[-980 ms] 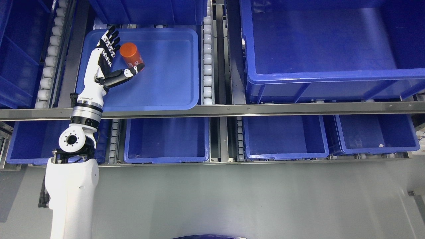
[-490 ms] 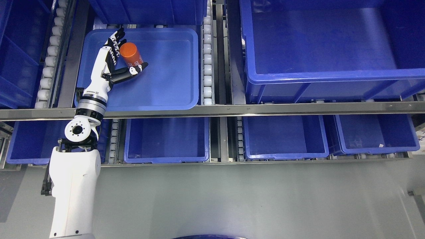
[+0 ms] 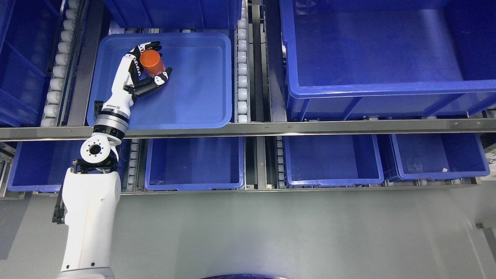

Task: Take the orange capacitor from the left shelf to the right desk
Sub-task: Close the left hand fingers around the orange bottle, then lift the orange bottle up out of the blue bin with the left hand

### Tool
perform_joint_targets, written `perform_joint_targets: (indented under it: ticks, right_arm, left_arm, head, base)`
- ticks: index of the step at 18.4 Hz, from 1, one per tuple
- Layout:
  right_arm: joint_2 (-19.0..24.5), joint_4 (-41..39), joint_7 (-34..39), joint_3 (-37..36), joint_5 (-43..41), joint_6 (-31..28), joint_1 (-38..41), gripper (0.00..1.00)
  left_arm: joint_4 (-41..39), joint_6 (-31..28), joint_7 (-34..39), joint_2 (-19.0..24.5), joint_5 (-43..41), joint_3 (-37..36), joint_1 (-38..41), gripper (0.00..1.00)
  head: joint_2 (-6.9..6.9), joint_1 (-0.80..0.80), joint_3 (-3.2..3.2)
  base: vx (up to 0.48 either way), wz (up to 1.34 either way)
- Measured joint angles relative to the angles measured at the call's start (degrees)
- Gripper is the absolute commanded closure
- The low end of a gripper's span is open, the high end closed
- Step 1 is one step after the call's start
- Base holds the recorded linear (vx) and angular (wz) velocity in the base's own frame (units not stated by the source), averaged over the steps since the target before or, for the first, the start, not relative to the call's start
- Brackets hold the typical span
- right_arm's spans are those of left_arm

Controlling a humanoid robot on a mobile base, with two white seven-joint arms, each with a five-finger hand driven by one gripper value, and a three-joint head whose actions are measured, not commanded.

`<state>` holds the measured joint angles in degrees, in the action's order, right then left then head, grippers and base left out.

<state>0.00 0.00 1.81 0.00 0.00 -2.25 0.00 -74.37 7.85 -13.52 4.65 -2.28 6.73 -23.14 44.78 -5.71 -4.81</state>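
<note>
Orange capacitor (image 3: 152, 62) lies in a blue tray (image 3: 201, 112); your left hand (image 3: 145, 71) has its fingers (image 3: 154, 44) curled around it. Firm the grasp, then lift straight up.

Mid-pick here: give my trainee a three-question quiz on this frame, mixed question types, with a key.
1. True or false: the robot's left hand has its fingers curled around the orange cylindrical capacitor.
2. The capacitor is in: A) the shallow blue plastic tray on the upper shelf, B) a lower bin, C) the floor.
3. Fill in: the right hand is ____ in this view.

Key: 1 true; 2 A; 3 not visible.
</note>
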Motion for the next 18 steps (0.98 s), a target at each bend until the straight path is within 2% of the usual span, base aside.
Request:
perform_joint_targets:
  ticks: [3, 11, 16, 18]
  right_arm:
    - [0.0, 0.0, -0.05, 0.0, 0.0, 0.0, 0.0, 0.0]
    - [0.0, 0.03, -0.1, 0.0, 0.0, 0.07, 0.37, 0.0]
    - [0.0, 0.01, -0.23, 0.0, 0.0, 0.22, 0.11, 0.0]
    - [0.0, 0.01, -0.28, 0.0, 0.0, 0.14, 0.08, 0.0]
  left_arm:
    - [0.83, 2.53, -0.02, -0.13, 0.49, 0.12, -0.16, 0.99]
    - [1.12, 5.96, -0.45, -1.65, 2.51, 1.1, -0.3, 1.0]
    - [-5.7, 5.43, -1.9, -2.82, 6.73, 1.05, -0.12, 0.99]
    - [-8.35, 8.22, -2.05, -3.17, 7.83, 1.07, 0.08, 0.99]
  head:
    - [0.0, 0.0, 0.0]
    - [0.0, 0.0, 0.0]
    - [0.0, 0.0, 0.0]
    - [0.0, 0.0, 0.0]
  base:
    - [0.0, 0.0]
    - [0.0, 0.0]
    - [-0.001, -0.01]
    - [0.0, 0.0]
